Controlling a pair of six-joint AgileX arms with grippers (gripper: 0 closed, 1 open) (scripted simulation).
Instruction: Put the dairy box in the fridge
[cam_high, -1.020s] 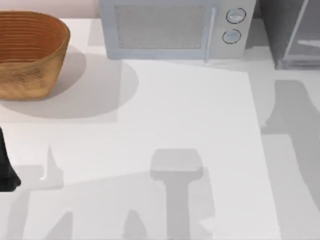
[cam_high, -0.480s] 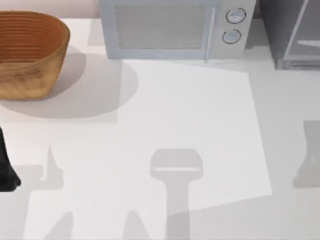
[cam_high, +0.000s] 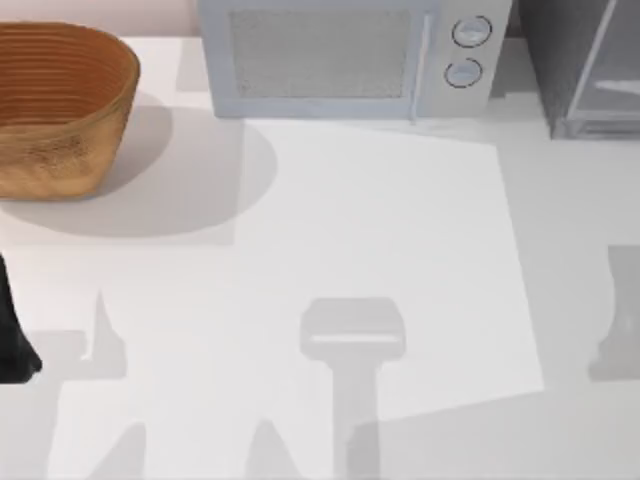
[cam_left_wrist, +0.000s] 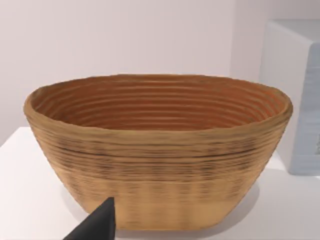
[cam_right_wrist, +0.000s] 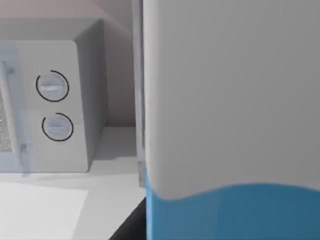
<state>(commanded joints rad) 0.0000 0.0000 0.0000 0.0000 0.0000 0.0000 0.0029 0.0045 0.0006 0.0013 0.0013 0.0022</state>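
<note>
White tabletop (cam_high: 380, 230) carries a microwave (cam_high: 350, 55); beside it, the dairy box (cam_right_wrist: 230, 125) looms before the right wrist camera. Whether either gripper's fingers are spread cannot be told.

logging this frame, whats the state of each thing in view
dairy box: close before the right wrist camera, white above blue, upright
fridge: at the table's far right, front looks open
microwave: door shut
basket: upright, nothing seen inside
left gripper: low near the basket
</note>
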